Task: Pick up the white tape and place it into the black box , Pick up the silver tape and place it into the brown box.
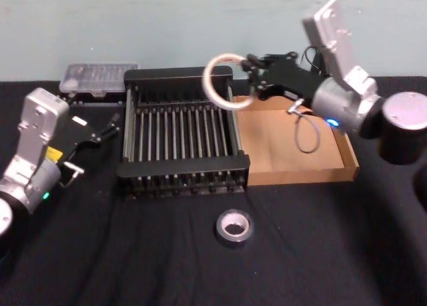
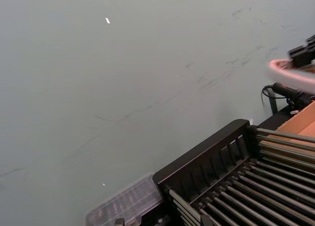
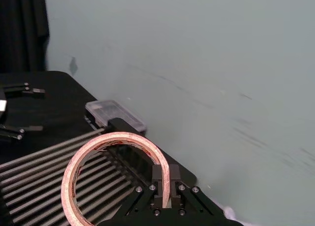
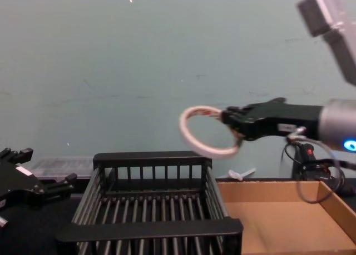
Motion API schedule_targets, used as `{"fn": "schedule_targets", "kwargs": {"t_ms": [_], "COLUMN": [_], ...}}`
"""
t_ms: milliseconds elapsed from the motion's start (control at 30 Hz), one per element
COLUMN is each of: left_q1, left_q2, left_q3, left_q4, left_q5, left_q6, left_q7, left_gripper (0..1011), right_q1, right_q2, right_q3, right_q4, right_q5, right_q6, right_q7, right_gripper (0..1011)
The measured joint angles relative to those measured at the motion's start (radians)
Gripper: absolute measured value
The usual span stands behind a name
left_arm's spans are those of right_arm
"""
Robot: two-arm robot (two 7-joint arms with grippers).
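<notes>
The right gripper point(image 1: 251, 79) is raised above the right rim of the black slatted plastic crate point(image 1: 182, 176), and its two fingers point(image 3: 158, 179) are closed on the band of the wide, thin ring of whitish tape with red print inside point(image 1: 222, 79). The ring hangs in the air over the far right part of the crate; it stands on its edge, a little tilted, and its open hole faces roughly toward the robot. The crate stands near the middle of the black table point(image 1: 333, 253), and the shallow tan cardboard tray point(image 1: 300, 166) touches its right side. The small chunky roll of dark grey-silver tape point(image 1: 235, 227) lies flat on the table in front of the crate, toward the near edge, with its hole pointing up. The left gripper point(image 1: 107, 127) waits just left of the crate with its fingers spread and holding nothing. A clear plastic case point(image 1: 99, 75) lies at the far edge, behind the crate's left corner.
</notes>
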Motion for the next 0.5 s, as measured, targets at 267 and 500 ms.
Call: {"fn": "schedule_targets", "kwargs": {"t_ms": [267,500], "left_q1": [0.0,0.0], "left_q2": [0.0,0.0], "left_q3": [0.0,0.0], "left_q4": [0.0,0.0], "left_q5": [0.0,0.0], "left_q6": [0.0,0.0], "left_q7": [0.0,0.0], "left_gripper": [1001,1001], "right_q1": [0.066,0.107], "right_q2": [-0.067,-0.122], "right_q3": [-0.051,-0.081], "right_q4": [0.116,0.224], "right_q5": [-0.022,-0.042], "right_q6": [-0.036,-0.056], "right_q7": [0.007,0.003], "right_gripper": [90,90]}}
